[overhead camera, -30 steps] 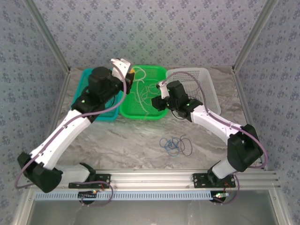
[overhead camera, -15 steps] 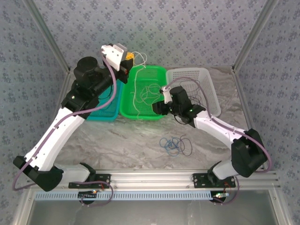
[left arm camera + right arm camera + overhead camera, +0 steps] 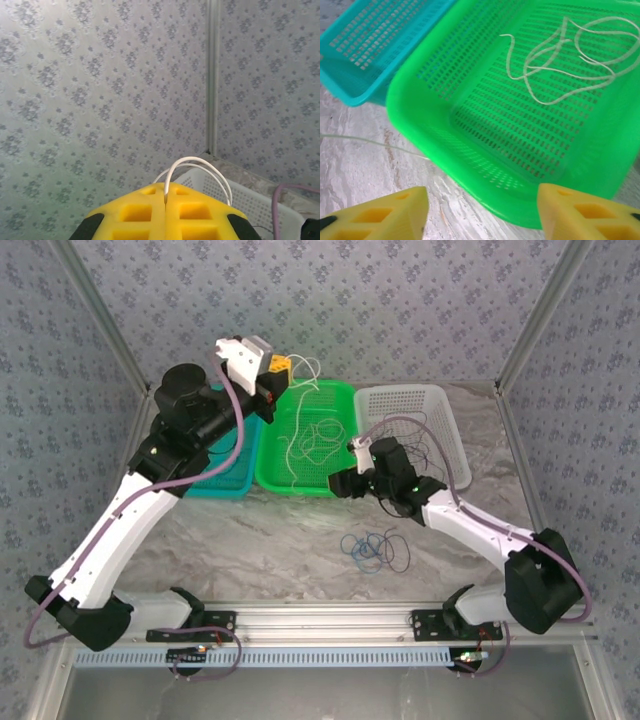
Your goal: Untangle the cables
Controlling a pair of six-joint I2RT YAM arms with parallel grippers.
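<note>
From above, the left claw (image 3: pixel 281 367), its blocky yellow fingers raised high over the back of the surface (image 3: pixel 250 540), was clenched on a whitish cable (image 3: pixel 291 420), a hair-thin strand that hung down into the green basket (image 3: pixel 290 486), where more pale wires lay in loose loops. That basket was of perforated plastic with rounded corners; a teal basket (image 3: pixel 222 483) of the same make touched it on the left and a white basket (image 3: pixel 440 405) of lattice plastic stood on its right. The right claw (image 3: pixel 339 483) hovered low at the green basket's near right corner. A small coil of blue cables (image 3: pixel 375 550) rested apart on the marble-patterned surface, nearer the arm bases. In the left wrist view, the yellow fingers (image 3: pixel 145 212), ribbed with square hollows, were pressed together, and the whitish cable arched out of the seam between them as a smooth narrow loop, against flowered wallpaper. In the right wrist view, the right claw's yellow fingers (image 3: pixel 375 215) stood well apart, released, with nothing between them; beyond them the glossy slotted green basket held curling whitish strands, and one pale strand ran across the veined surface.
</note>
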